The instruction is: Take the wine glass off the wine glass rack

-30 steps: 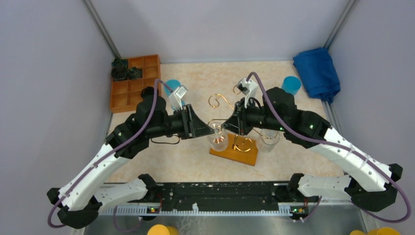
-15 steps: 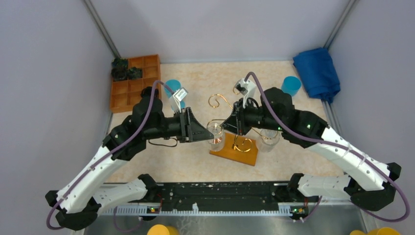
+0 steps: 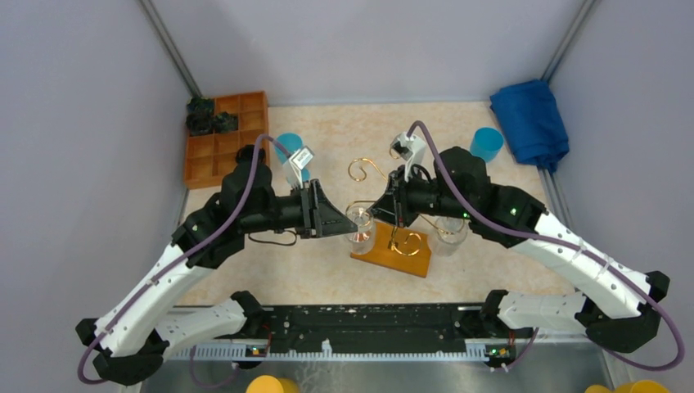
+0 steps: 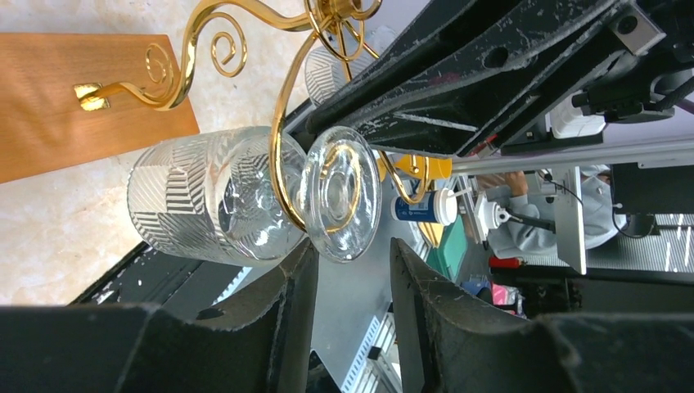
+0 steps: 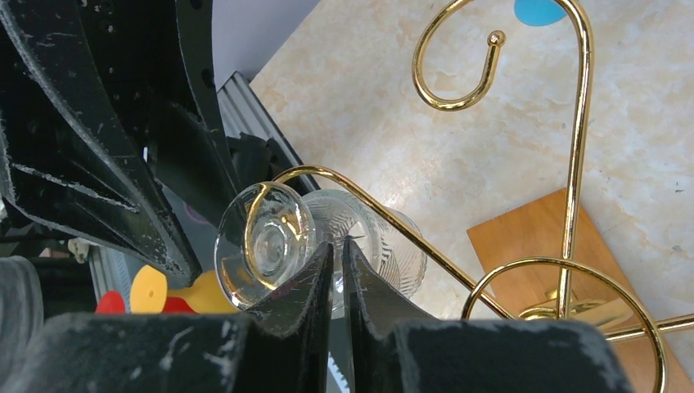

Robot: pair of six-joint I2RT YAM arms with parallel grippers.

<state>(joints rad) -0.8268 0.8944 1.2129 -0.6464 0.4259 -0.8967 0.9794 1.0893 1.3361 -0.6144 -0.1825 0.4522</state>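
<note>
Hanging on the wine glass rack, wine glass faces open empty left tool; right tool pinches its stem.

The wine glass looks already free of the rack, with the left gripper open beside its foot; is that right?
Not quite: the left wrist view shows the wine glass hanging on the wine glass rack, a gold arm curled round its stem. The left gripper is open beside its foot.

Left arm extends toward 3 o'clock, left gripper fingers parted. Right arm extends toward 9 o'clock; right gripper fingers apparently almost together.
</note>
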